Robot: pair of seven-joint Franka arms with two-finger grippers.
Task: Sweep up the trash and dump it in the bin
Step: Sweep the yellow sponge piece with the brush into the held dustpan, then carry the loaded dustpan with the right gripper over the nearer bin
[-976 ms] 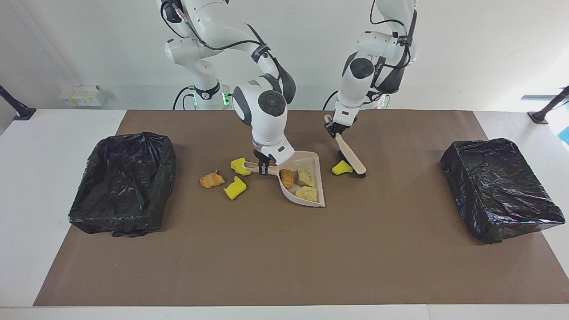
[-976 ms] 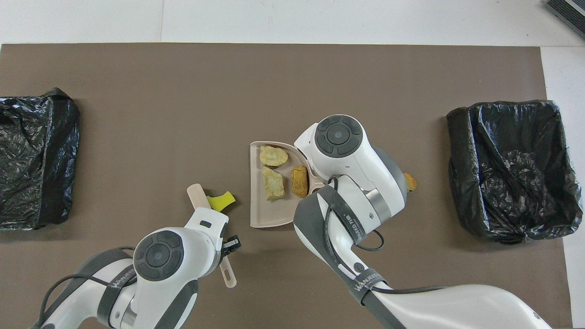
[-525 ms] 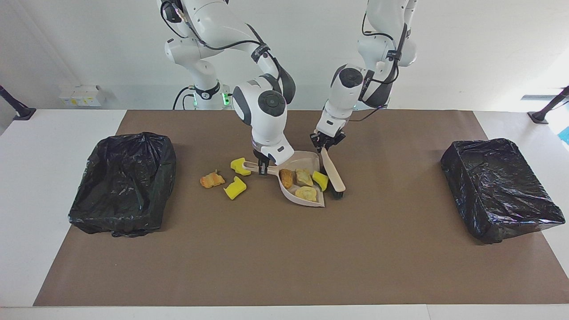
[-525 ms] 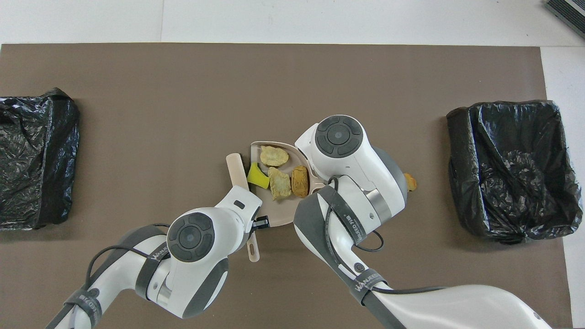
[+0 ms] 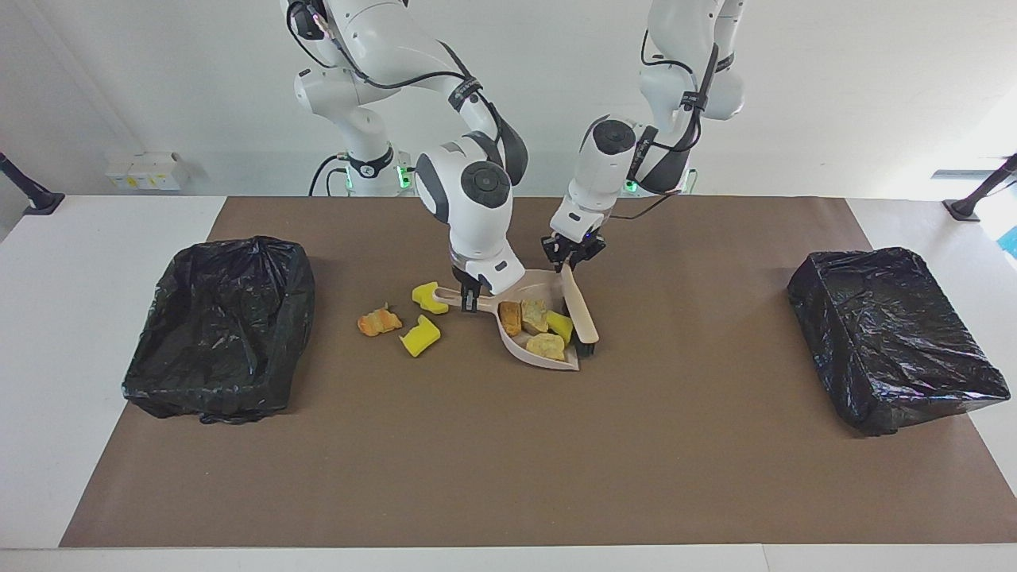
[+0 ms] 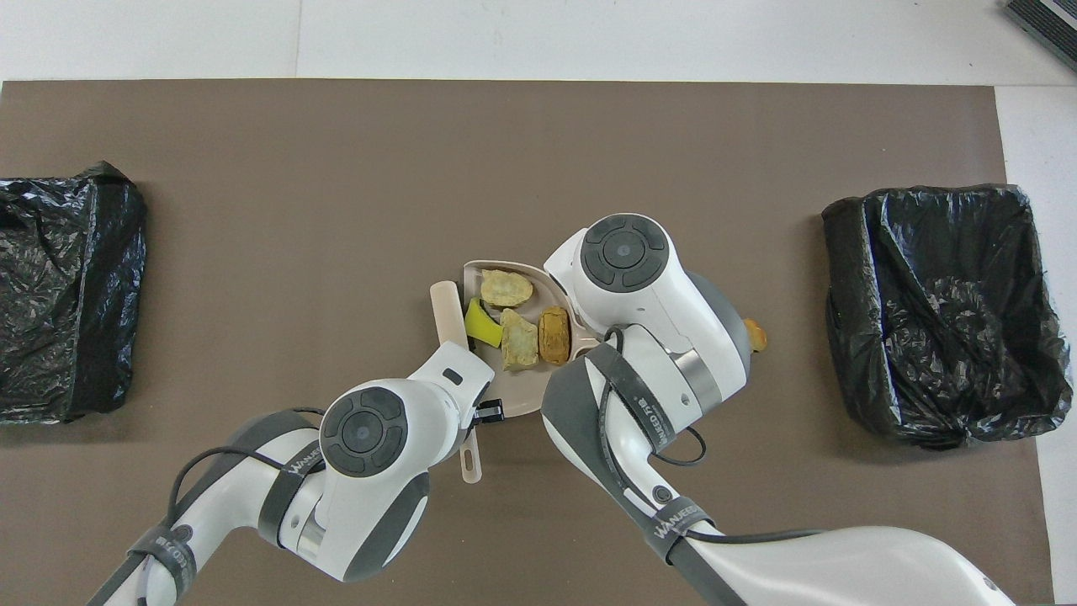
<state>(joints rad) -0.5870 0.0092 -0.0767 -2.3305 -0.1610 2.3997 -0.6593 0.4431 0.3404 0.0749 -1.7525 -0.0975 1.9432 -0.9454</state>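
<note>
Listing what I see from my station: beige plastic dustpan [image 5: 548,359], flat and rounded at the handle, on brown paper matting [image 5: 508,461]. In it: three tan bread-like lumps [image 5: 546,345] and one yellow sponge chunk [image 5: 559,325]. My right gripper [image 5: 470,300] is clamped on the dustpan handle; my left gripper [image 5: 570,256] is clenched on the beige brush [image 5: 580,311], black bristles at the pan's open edge. Loose on the matting toward the right arm's end: two yellow sponge pieces [image 5: 419,337] and an orange crusty lump [image 5: 378,322]. Two bins [image 5: 218,326] lined with crinkled black plastic sit at the table ends. Arm lettering visible, not readable.
</note>
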